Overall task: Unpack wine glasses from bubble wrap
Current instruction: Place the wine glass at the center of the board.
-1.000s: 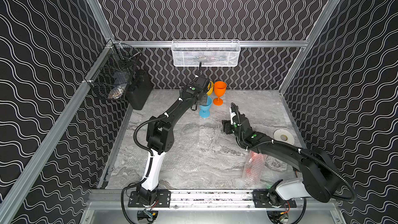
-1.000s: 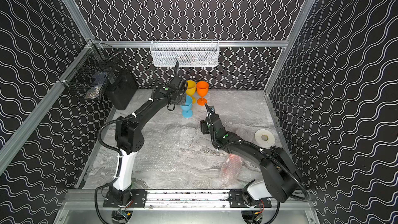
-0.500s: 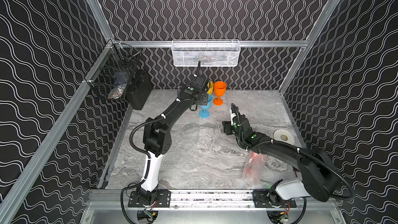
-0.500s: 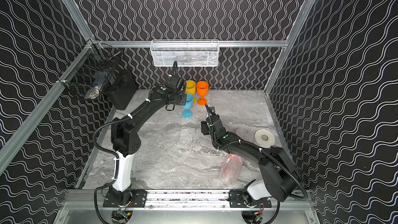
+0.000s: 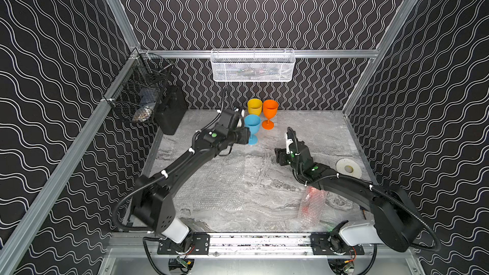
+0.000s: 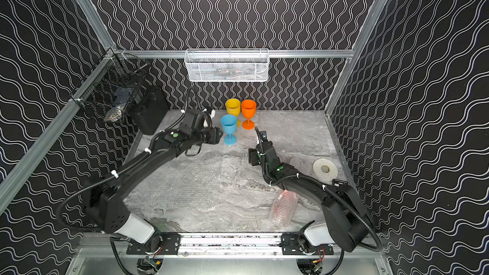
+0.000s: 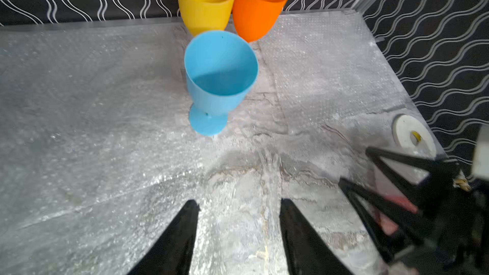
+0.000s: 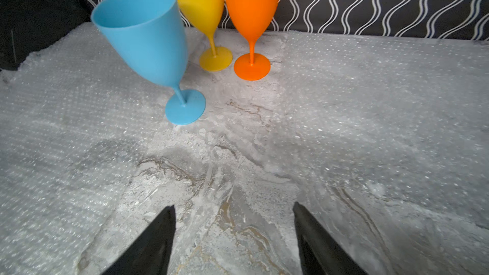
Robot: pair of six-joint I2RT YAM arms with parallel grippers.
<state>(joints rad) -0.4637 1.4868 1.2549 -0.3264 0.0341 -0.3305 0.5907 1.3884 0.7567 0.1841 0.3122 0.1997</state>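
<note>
The left gripper (image 7: pixel 239 202) has its jaws about half apart with nothing between them. The blue glass (image 7: pixel 221 75) stands on its foot just ahead of the tips and clear of them. Past it, the yellow glass (image 7: pixel 205 1) and orange glass (image 7: pixel 258 3) stand side by side against the back wall. I judge this to be the end of the third unpacking, with the blue glass set down beside the other two and let go. The right gripper (image 8: pixel 234 206) is also wide open and empty, hanging low over bare table (image 5: pixel 277 199) with the same three glasses ahead of it. Flat sheets of bubble wrap (image 5: pixel 211 186) lie on either side of both grippers. The last glass, red, is still in its wrap (image 5: pixel 311 203), well behind the right gripper, under that arm's forearm and near its base. The next move probably calls for both arms to pull back toward that bundle. One gripper would pin or pinch a loose edge of the wrap while the other draws the glass out or unrolls it. The right arm must first clear the bundle it hangs over. The left arm is reaching forward with its fingers well above the table, its wrist tipped about halfway down and turned sideways at the blue glass. The right arm reaches forward with its elbow low and its wrist tipped down.
</note>
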